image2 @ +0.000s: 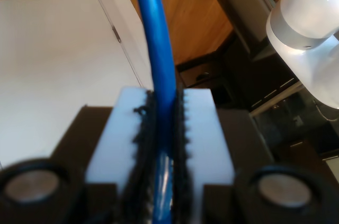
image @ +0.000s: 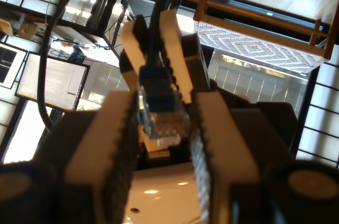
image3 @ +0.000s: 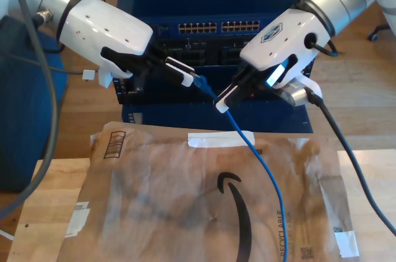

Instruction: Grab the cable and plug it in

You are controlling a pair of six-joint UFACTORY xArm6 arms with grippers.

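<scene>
The bright blue cable (image3: 263,163) runs up from the brown mailer to both grippers, which meet in front of the blue switch. My first gripper (image3: 189,76), on the arm at the exterior view's left, is shut on the cable's clear plug (image: 164,115), whose tip points back into the jaws. My second gripper (image3: 224,102), on the arm at the exterior view's right, is shut on the cable (image2: 159,49) a short way behind the plug. Its white fingers (image: 132,38) show just beyond the plug in the first wrist view.
A blue network switch (image3: 216,2) with rows of ports (image3: 219,26) stands behind the grippers. A brown paper mailer (image3: 185,212) covers the wooden table (image3: 37,212). A thick black robot cable (image3: 346,150) hangs at the exterior view's right.
</scene>
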